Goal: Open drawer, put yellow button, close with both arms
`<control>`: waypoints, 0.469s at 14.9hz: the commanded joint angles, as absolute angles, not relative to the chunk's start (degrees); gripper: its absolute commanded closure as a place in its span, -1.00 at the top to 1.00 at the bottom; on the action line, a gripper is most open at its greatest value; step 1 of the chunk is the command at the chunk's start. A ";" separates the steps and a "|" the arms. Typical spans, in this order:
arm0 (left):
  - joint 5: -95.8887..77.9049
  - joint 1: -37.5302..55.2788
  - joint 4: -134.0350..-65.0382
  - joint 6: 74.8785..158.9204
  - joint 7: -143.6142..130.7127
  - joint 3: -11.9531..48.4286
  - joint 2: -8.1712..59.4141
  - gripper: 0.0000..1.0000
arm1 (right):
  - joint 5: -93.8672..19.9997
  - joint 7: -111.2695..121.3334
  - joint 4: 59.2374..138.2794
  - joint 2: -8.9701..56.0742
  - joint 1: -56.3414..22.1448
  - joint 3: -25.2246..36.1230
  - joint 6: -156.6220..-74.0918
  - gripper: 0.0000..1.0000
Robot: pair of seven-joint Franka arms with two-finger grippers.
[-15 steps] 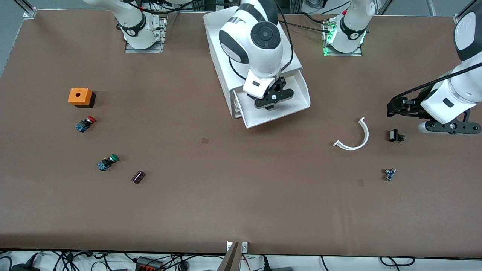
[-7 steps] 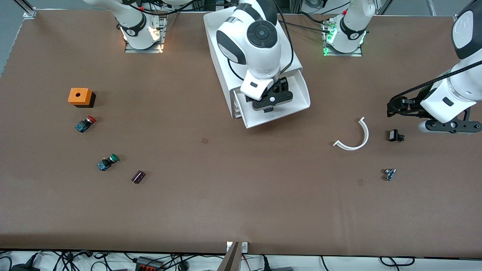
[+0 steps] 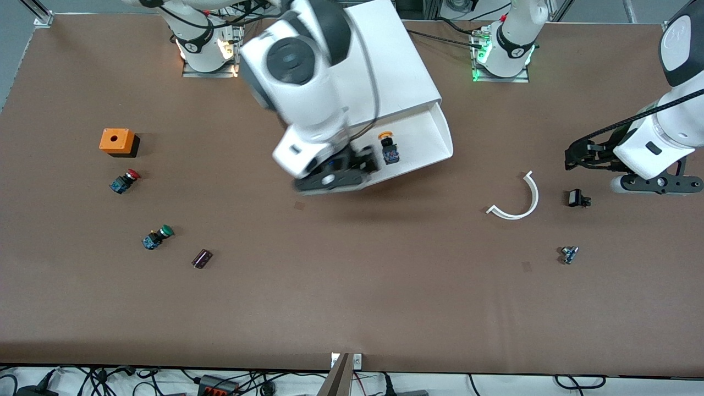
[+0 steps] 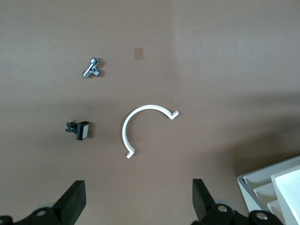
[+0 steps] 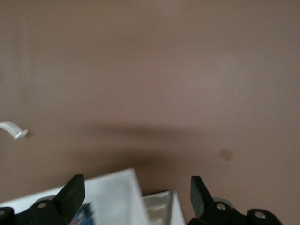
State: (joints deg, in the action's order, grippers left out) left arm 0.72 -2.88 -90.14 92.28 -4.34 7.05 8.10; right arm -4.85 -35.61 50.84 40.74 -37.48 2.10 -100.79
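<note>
The yellow button (image 3: 388, 147) lies in the drawer (image 3: 432, 137), which is pulled out of the white cabinet (image 3: 393, 66) toward the front camera. The button's blue body shows at the edge of the right wrist view (image 5: 84, 213), on the drawer's white floor (image 5: 112, 197). My right gripper (image 3: 357, 168) is open and empty, up over the drawer's corner toward the right arm's end; its black fingers (image 5: 72, 192) stand wide apart. My left gripper (image 3: 657, 184) waits open and empty over the table at the left arm's end, with its fingers (image 4: 75, 201) wide apart.
A white curved piece (image 3: 517, 198), a small black part (image 3: 577, 198) and a metal part (image 3: 568, 254) lie near the left gripper. An orange box (image 3: 116, 141), the red button (image 3: 125, 180), the green button (image 3: 157, 236) and a dark small piece (image 3: 202, 258) lie toward the right arm's end.
My right gripper has left the drawer and swung up toward the right arm's end, leaving the yellow button in the drawer. The left arm has not moved.
</note>
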 commanded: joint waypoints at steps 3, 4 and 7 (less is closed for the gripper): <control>-2.90 -1.50 -93.60 97.18 -16.05 10.09 9.22 1.00 | 0.35 -23.24 52.65 38.76 -26.40 1.76 -90.28 1.00; -2.90 -1.41 -93.86 98.34 -19.48 11.50 10.27 1.00 | 0.09 -21.12 52.65 38.67 -23.15 1.76 -89.83 1.00; -2.81 -1.41 -94.48 104.22 -28.80 16.59 13.44 1.00 | 0.09 -17.07 52.65 37.89 -15.84 1.58 -89.74 1.00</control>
